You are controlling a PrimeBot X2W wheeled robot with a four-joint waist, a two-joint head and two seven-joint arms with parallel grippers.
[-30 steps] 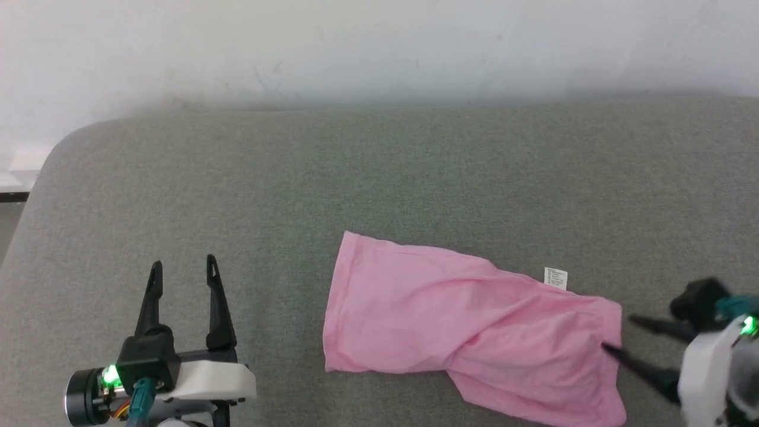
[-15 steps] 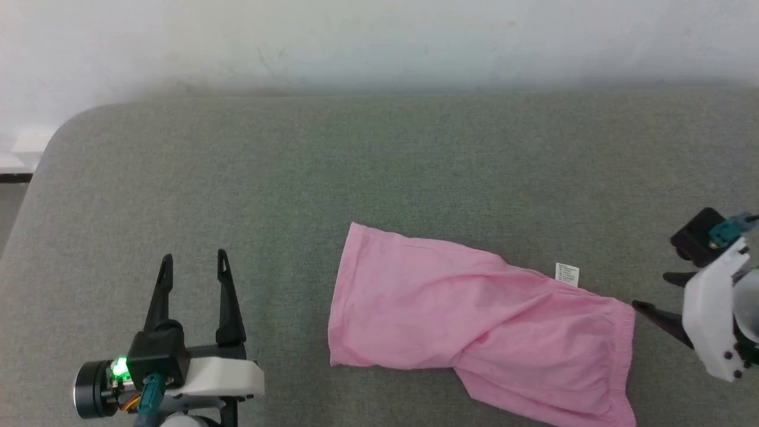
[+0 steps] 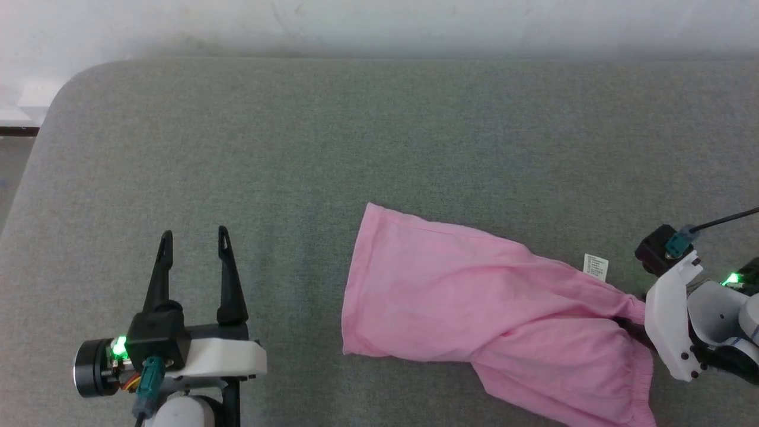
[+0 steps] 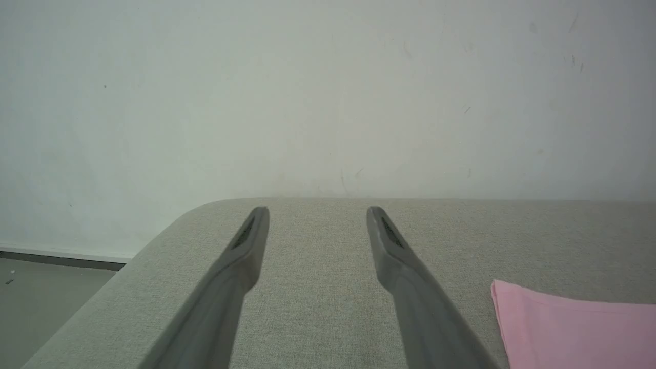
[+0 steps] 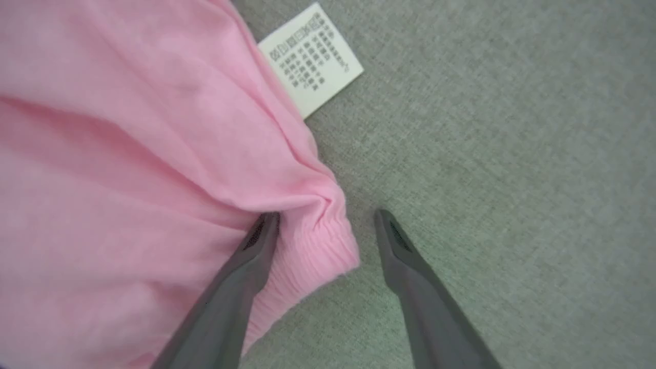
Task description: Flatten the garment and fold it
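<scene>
The light-pink garment [image 3: 474, 302] lies rumpled on the grey cushioned surface [image 3: 356, 148], with its white label [image 3: 596, 266] sticking out at its upper right edge. My right gripper [image 5: 328, 218] stands open astride the garment's gathered right corner [image 5: 318, 246]: one finger [image 5: 241, 277] rests on the pink cloth, the other [image 5: 410, 271] on bare grey fabric. Its white wrist [image 3: 670, 320] partly hides the fingers in the head view. My left gripper [image 3: 194, 234] is open and holds nothing, well left of the garment's left hem [image 4: 505, 318].
A pale wall [image 3: 379, 24] runs along the far edge of the surface. The surface's rounded left corner [image 3: 65, 89] drops to the floor [image 4: 46, 287]. Bare grey fabric lies between my left gripper and the garment.
The head camera has tilted, shifting the whole picture. My right gripper came down at the garment's upper right corner. The left arm stayed put.
</scene>
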